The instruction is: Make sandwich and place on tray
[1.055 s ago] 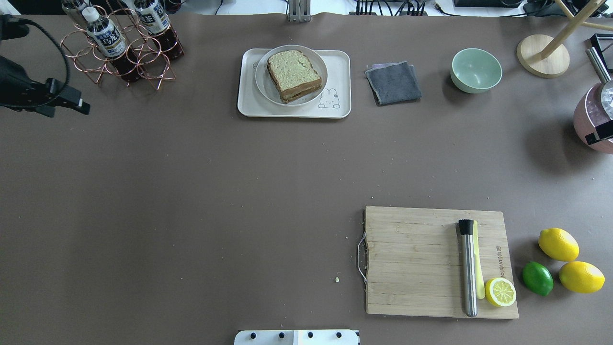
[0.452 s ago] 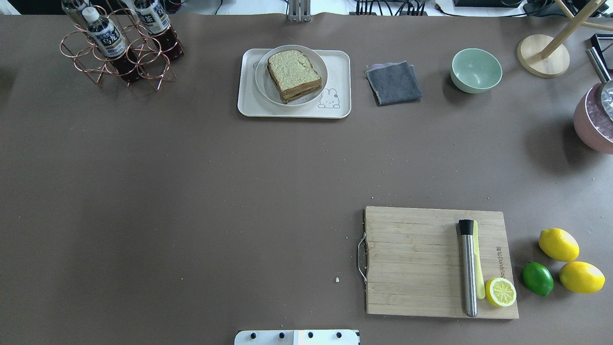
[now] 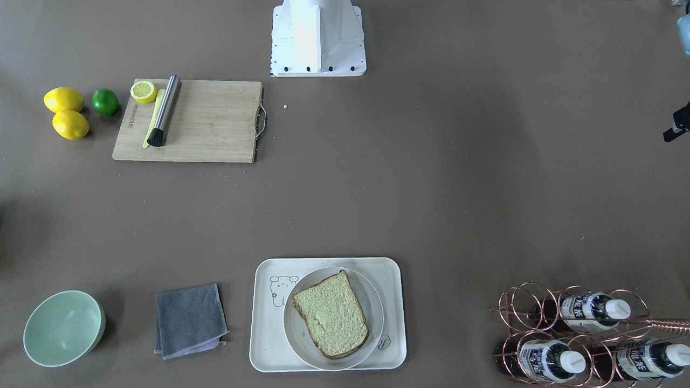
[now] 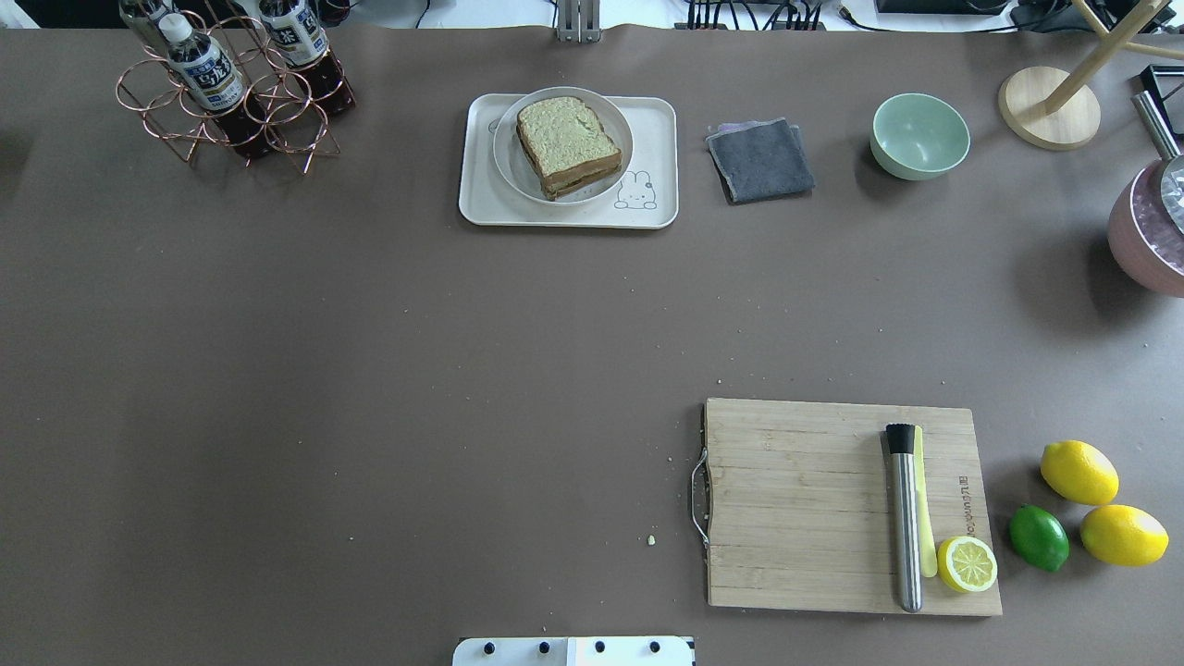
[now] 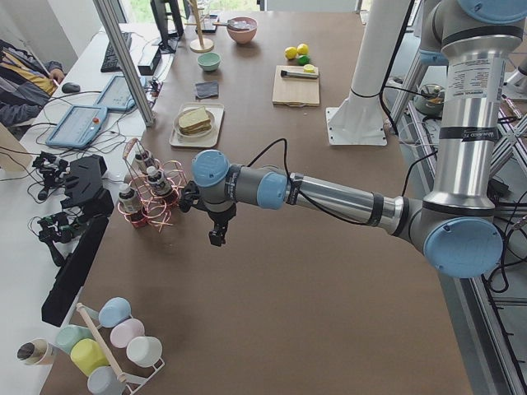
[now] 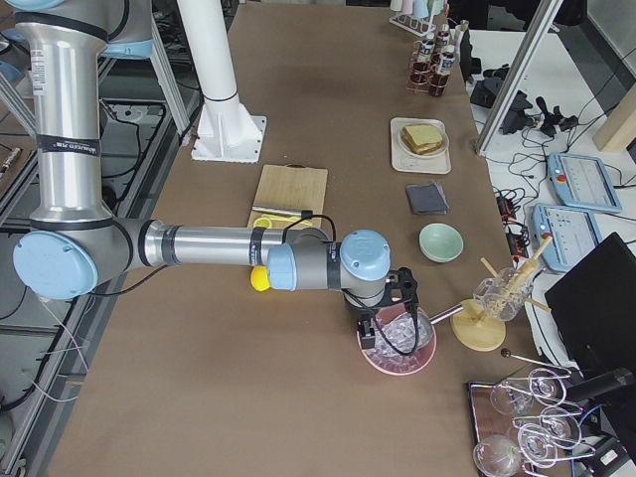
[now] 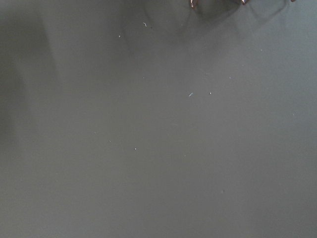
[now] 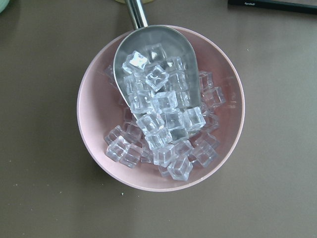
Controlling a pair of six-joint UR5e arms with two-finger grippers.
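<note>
The sandwich (image 4: 566, 143), pale bread with a brown crust, lies on a round white plate (image 4: 518, 176) that sits on the cream tray (image 4: 652, 125) at the far middle of the table. Its filling is hidden. It also shows in the front view (image 3: 331, 313), on the tray (image 3: 264, 334). My left gripper (image 5: 216, 237) hangs over bare table beside the bottle rack, far from the tray; only a black tip of the left gripper (image 3: 675, 126) shows in the front view, and I cannot tell its state. My right gripper (image 6: 381, 328) hangs above a pink bowl of ice; I cannot tell its state.
A copper rack with bottles (image 4: 231, 83) stands far left. A grey cloth (image 4: 760, 159) and a green bowl (image 4: 919, 135) lie right of the tray. A cutting board (image 4: 814, 504) holds a metal muddler and half a lemon. Lemons and a lime (image 4: 1038, 536) lie beside it. The pink ice bowl (image 8: 94, 129) holds a scoop.
The left gripper has moved out of the overhead view past the left edge. The black part of the right gripper over the pink bowl has left that view too. The sandwich has not moved.
</note>
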